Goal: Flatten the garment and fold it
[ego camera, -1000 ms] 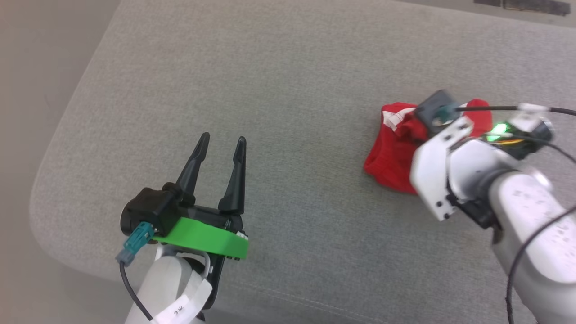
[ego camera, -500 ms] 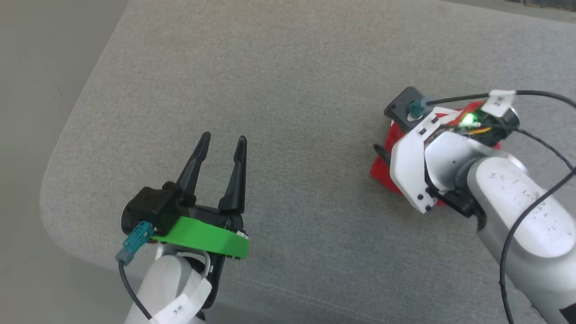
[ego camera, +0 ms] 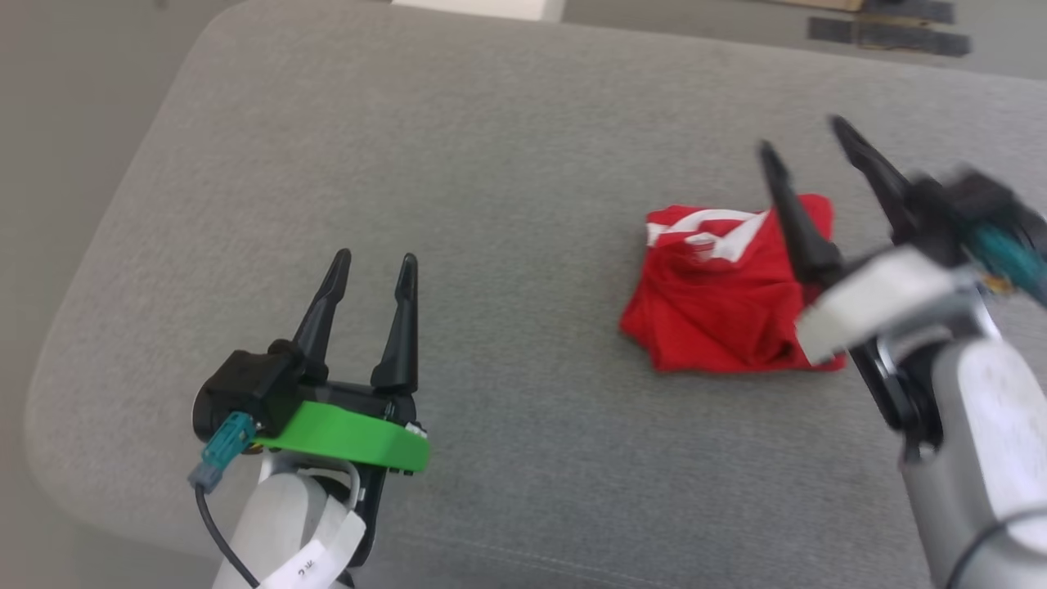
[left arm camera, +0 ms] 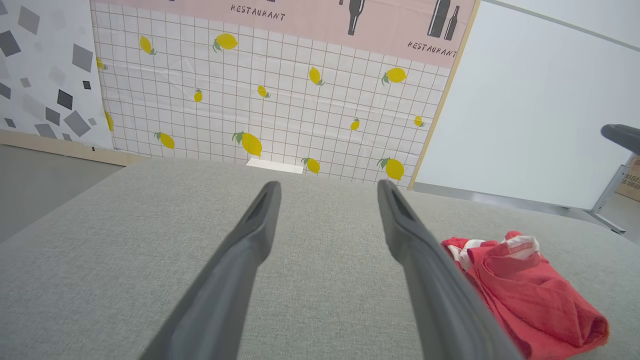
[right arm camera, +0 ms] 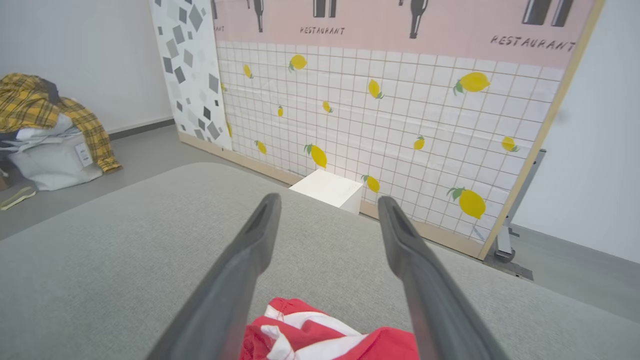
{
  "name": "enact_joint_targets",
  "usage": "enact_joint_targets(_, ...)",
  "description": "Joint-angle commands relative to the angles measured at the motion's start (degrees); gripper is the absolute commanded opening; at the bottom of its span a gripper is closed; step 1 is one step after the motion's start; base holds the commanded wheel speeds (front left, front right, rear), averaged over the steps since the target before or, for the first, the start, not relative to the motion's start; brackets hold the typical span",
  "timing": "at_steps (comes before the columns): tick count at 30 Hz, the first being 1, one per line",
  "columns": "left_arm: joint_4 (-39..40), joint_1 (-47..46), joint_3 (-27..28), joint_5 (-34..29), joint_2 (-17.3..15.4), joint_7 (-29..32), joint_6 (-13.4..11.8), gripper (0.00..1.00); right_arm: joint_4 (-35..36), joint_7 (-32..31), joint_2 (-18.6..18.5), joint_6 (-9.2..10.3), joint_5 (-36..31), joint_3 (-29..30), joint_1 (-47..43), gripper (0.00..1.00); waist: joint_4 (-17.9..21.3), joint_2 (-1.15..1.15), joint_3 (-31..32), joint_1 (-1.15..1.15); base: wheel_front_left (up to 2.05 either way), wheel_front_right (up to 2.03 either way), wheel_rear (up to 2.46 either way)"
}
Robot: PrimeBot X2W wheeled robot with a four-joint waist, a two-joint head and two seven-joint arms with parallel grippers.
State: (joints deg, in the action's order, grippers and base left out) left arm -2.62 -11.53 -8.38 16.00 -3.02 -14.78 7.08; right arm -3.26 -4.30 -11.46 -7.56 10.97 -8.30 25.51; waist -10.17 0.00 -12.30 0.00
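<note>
We see the garment (ego camera: 712, 303), a pair of bright red shorts with white stripes, lying in a crumpled heap on the right-hand part of a broad grey upholstered surface (ego camera: 507, 164), neither flattened nor folded. Our right fingers (ego camera: 792, 213) are spread wide and hold nothing. In the head view they reach across the heap's right edge, though they hang well above the cloth. In the right wrist view these fingers (right arm camera: 245, 255) stand apart, with the garment (right arm camera: 320, 335) low between them. Our left fingers (ego camera: 399, 319) are likewise spread and empty, over the near left part of the surface and well apart from the shorts. In the left wrist view the garment (left arm camera: 530, 295) lies just beside the right-hand one of these fingers (left arm camera: 250, 250). Beyond the surface stands a wall panel (right arm camera: 400, 115) printed with lemons, with a small white box (right arm camera: 327, 192) at its foot. A yellow plaid cloth (right arm camera: 30, 105) is draped over a white container on the floor.
</note>
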Motion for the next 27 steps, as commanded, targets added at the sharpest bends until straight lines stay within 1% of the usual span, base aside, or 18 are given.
enact_joint_targets(1, 0.2, 1.1, 0.4, -0.5, 0.1, -0.2, 0.2, 1.00, 0.8, 3.2, 1.3, 0.08, -0.8, 2.1, -2.7, 1.00, 2.6, 0.00, 2.0, 0.00, 0.00, 0.00, 0.00)
enact_joint_targets(6, 0.1, 2.0, 1.7, -1.2, 0.1, -0.2, 0.3, 1.00, 1.6, 11.9, 4.3, 0.08, -2.9, 7.5, -11.0, 1.00, 5.1, 0.00, 3.4, 0.00, 0.00, 0.00, 0.00)
enact_joint_targets(10, 0.1, 3.0, 2.7, -1.7, 0.1, -0.2, 0.3, 1.00, 2.1, 16.0, 6.1, 0.08, -4.3, 10.5, -16.3, 1.00, 7.1, 0.00, 4.6, 0.00, 0.00, 0.00, 0.00)
enact_joint_targets(16, -0.1, 5.0, 3.6, -2.4, 0.1, -0.2, 0.3, 1.00, 2.9, 18.2, 7.9, 0.08, -5.0, 13.7, -22.8, 1.00, 9.5, 0.00, 6.7, 0.00, 0.00, 0.00, 0.00)
enact_joint_targets(22, -0.2, 7.0, 4.4, -3.1, 0.1, -0.2, 0.3, 1.00, 3.3, 18.6, 8.4, 0.08, -5.4, 14.0, -27.4, 1.00, 10.7, 0.00, 8.4, 0.00, 0.00, 0.00, 0.00)
enact_joint_targets(27, -0.1, 7.9, 4.8, -3.4, 0.1, -0.2, 0.3, 1.00, 3.9, 18.2, 8.5, 0.08, -5.1, 13.8, -28.4, 1.00, 10.9, 0.00, 8.8, 0.00, 0.00, 0.00, 0.00)
